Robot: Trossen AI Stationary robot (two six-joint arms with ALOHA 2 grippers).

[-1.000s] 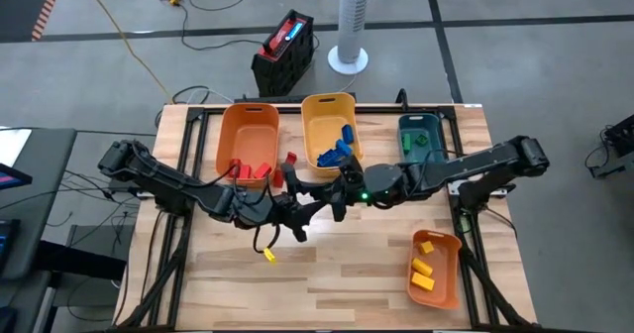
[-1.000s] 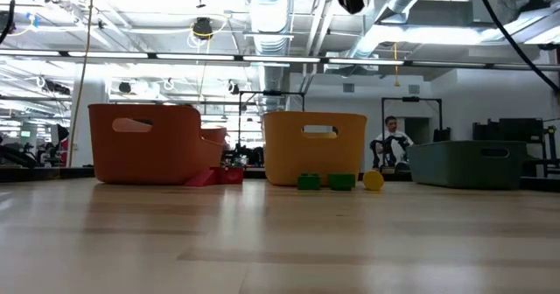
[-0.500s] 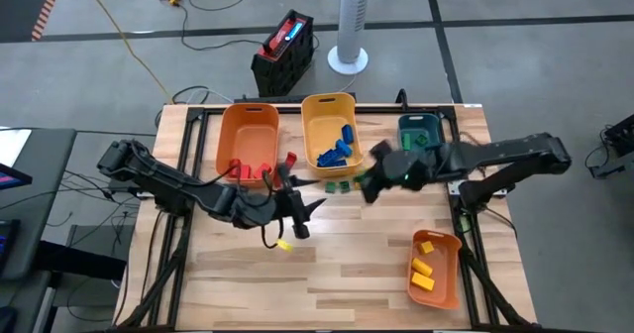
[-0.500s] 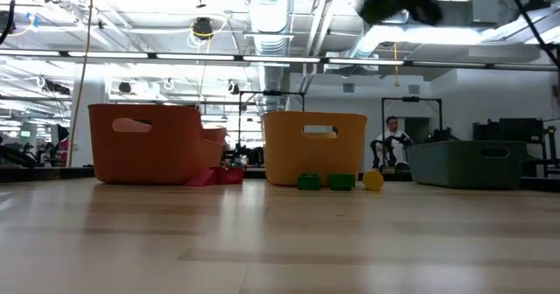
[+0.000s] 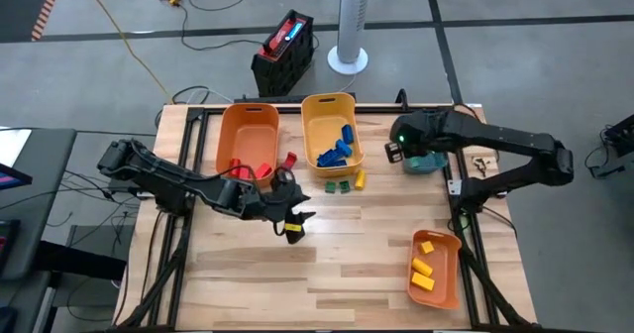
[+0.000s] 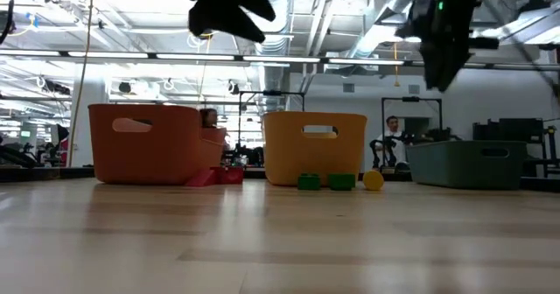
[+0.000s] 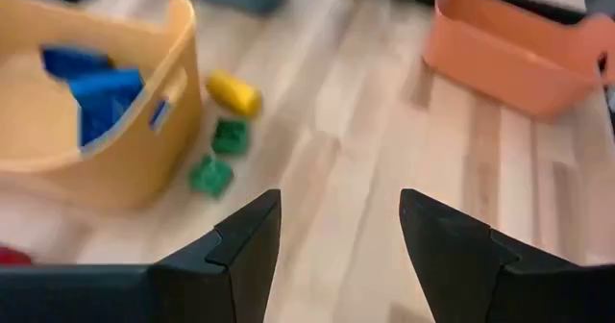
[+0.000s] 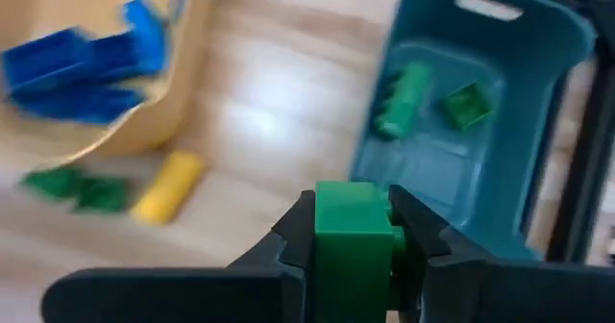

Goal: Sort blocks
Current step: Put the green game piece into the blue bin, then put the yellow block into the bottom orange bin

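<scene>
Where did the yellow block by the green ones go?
In the high view, the small yellow plastic block lies on the wooden table, just right of the two green plastic blocks, beside the front right corner of the yellow plastic bin.

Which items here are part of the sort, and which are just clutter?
Job:
- green plastic brick in right end effector
- two green bricks and yellow brick on the table
- blue bricks in yellow bin
- teal bin

Lying about:
- white pedestal fan
- black-and-red box
</scene>
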